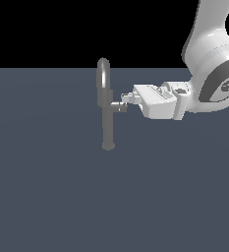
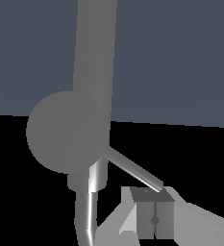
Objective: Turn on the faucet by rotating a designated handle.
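Dark slate-blue floor [image 1: 47, 197] fills your lower view under a black backdrop, and your landmark is the faucet [image 1: 106, 118], an upright grey column on a small round base with an arched spout on top. Your gripper [image 1: 127, 99] reaches in level from the exterior view's right, its fingertips right at the handle [image 1: 119, 107], the short stub jutting from the column's side. In the wrist view you see one dark finger pad [image 2: 154, 218] meeting the tip of the thin lever rod [image 2: 132, 169] that slants out from the round stub end. You cannot tell whether the jaws are parted or closed. Behind the gripper, the white arm [image 1: 209, 54] rises away from the faucet.
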Controlling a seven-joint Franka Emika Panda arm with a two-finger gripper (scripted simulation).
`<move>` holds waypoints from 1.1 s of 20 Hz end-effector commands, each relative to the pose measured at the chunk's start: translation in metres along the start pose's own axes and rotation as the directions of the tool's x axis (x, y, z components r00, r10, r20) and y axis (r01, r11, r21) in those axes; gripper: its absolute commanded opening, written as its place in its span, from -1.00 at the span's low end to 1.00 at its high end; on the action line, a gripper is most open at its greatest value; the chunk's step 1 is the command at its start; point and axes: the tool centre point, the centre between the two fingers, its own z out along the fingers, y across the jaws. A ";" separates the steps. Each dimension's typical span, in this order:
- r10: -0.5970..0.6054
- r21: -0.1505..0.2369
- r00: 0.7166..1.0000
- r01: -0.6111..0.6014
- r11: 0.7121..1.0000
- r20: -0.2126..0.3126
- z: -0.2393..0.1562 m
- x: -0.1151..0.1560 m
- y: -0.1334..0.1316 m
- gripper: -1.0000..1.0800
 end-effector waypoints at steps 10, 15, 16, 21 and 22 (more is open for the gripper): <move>0.015 -0.001 1.000 -0.015 1.000 0.003 0.000 0.038 0.005 -1.00; 0.041 0.002 0.999 -0.041 0.999 0.003 0.000 0.067 0.006 -1.00; 0.046 0.003 0.999 -0.046 0.999 0.003 0.000 0.072 0.006 -1.00; 0.002 -0.007 1.000 -0.002 1.000 0.010 0.000 0.050 -0.007 -1.00; 0.007 -0.006 1.000 -0.007 1.000 0.009 0.000 0.055 -0.008 -1.00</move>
